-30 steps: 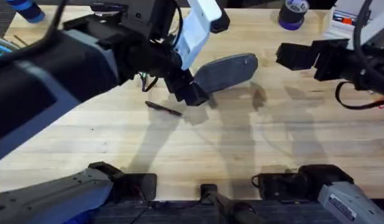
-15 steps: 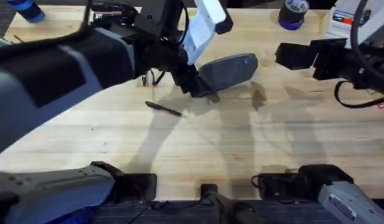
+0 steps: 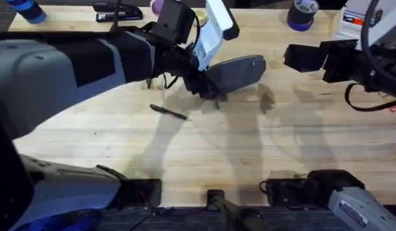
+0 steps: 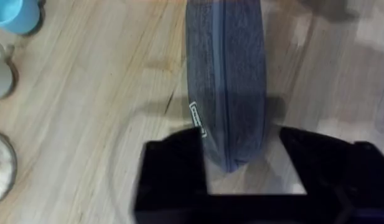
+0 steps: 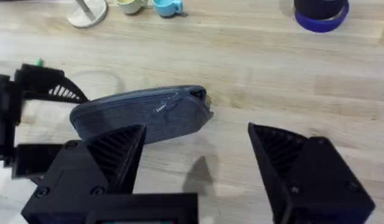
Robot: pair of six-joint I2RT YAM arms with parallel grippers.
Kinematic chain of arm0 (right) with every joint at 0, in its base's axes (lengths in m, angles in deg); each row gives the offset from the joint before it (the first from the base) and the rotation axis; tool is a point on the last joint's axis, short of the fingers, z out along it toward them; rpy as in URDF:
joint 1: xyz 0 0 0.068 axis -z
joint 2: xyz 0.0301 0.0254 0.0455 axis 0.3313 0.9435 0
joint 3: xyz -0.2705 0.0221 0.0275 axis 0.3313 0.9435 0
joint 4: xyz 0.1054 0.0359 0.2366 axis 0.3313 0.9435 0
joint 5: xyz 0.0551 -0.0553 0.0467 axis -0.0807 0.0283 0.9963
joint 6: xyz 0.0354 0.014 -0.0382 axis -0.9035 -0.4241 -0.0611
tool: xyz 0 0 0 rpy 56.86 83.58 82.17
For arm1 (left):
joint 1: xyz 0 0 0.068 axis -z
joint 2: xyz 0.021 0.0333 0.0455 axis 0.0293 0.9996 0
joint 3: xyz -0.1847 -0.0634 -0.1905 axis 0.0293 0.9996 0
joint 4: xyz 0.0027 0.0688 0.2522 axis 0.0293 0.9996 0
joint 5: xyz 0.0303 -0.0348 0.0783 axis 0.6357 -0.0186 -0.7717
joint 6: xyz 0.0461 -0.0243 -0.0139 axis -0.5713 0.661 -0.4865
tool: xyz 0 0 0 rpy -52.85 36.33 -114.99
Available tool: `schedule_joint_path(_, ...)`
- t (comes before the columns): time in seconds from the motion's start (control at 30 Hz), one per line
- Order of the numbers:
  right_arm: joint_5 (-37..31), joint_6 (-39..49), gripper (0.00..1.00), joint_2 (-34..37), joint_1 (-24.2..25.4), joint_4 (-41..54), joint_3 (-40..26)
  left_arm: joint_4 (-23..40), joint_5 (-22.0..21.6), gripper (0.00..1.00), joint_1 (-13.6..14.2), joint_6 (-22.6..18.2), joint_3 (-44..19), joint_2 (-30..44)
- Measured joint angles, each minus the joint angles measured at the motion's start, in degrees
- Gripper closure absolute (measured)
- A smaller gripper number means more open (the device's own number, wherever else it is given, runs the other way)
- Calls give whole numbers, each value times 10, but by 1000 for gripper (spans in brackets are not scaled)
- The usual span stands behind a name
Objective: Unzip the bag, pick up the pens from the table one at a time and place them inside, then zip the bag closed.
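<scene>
The grey-blue bag (image 3: pixel 237 70) lies zipped on the table (image 3: pixel 249 147), slanting toward the back right. My left gripper (image 3: pixel 209 86) is open at the bag's near-left end. In the left wrist view its fingers (image 4: pixel 173 171) stand on either side of that rounded end of the bag (image 4: pixel 226 74), with the zip running away down the middle. A black pen (image 3: pixel 169 111) lies on the wood left of the bag. A green tip (image 5: pixel 38 62) peeks out beside the left gripper. My right gripper (image 3: pixel 292 58) hovers open to the right of the bag (image 5: pixel 142 115), holding nothing.
A purple-rimmed tape roll (image 3: pixel 301 13) and a white box (image 3: pixel 355 22) stand at the back right. A black stapler (image 3: pixel 117 11) lies at the back left. Cups (image 5: pixel 167 6) sit along the far edge. Bare wood spreads across the front of the table.
The left arm has moved a little right and lower, bringing its gripper onto the bag's left end. The bag, the black pen and the right arm have stayed put.
</scene>
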Motion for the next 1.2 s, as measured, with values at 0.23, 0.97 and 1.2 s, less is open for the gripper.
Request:
schedule_joint_path(0.23, 0, 5, 5, 0, 0, -2, 0, -3, 0, 946, 0, 0, 0, 0)
schedule_joint_path(0.97, 110, -107, 5, 66, 0, 20, 0, -3, 0, 957, 0, 0, 0, 0)
schedule_joint_path(1.2, 116, -198, 5, 105, 0, 35, 0, -3, 0, 957, 0, 0, 0, 0)
